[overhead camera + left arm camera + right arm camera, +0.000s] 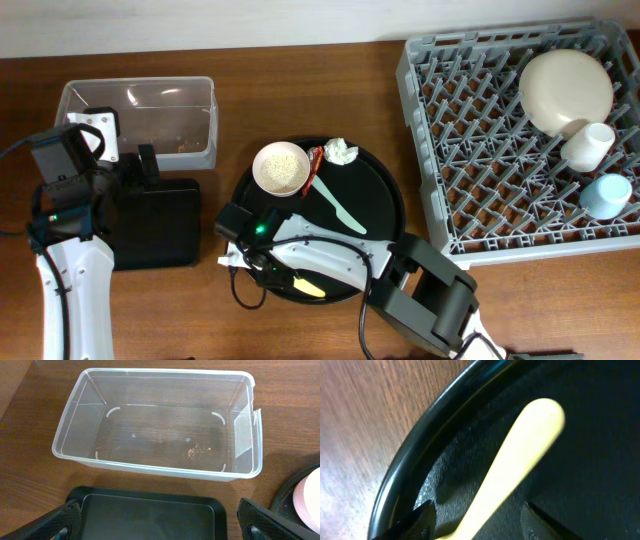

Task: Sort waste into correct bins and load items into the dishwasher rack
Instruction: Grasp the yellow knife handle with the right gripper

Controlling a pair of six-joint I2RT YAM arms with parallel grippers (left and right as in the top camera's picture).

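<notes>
My right gripper (280,274) (477,521) is open low over the round black tray (385,205), its fingers on either side of the yellow knife (520,455) (310,288). On that tray are the pink-rimmed bowl (280,168) with rice-like grains, a red wrapper (315,158), a white paper wad (340,151) and the mint-green knife (336,206). My left gripper (147,163) (160,522) is open and empty above the black rectangular tray (155,228) (150,515), just before the clear tub (135,120) (160,425). The grey rack (470,150) holds the cream plate (565,88), white cup (588,145) and light-blue cup (607,195).
The clear tub holds only a few brownish crumbs (199,450). The round tray's raised rim (415,465) lies close to my right gripper's left finger. The bowl's edge (311,502) shows at the right of the left wrist view. Bare wooden table lies between tub and rack.
</notes>
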